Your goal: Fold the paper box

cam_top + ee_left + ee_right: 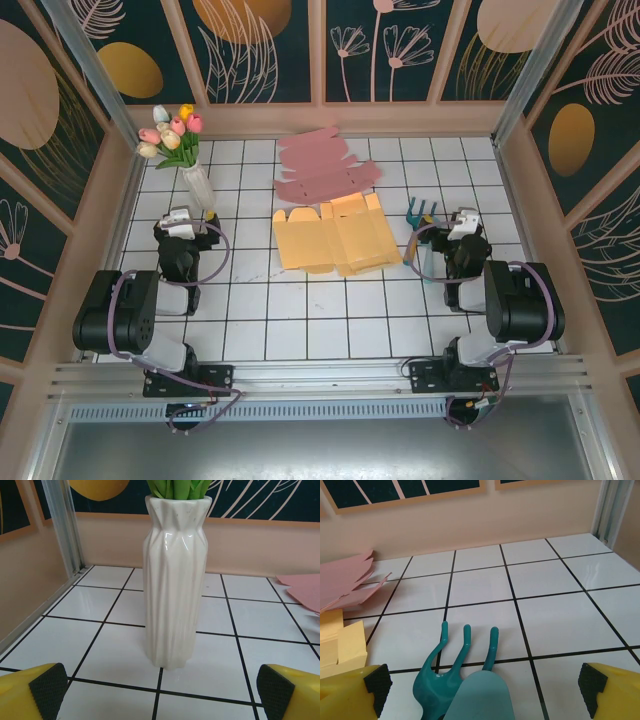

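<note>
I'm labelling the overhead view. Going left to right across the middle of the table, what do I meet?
left gripper → flat yellow paper box → teal garden tools → right gripper

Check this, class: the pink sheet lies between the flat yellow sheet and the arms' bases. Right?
No. The pink sheet lies on the far side of the flat yellow sheet, toward the back wall; the top view shows it.

No legible text, label, brand, number or sign. Plain, unprinted: white vase (175, 580) straight ahead of the left pincer (160, 690); yellow paper box (335, 645) and pink sheet (345, 582) left of the right pincer (485, 685).
</note>
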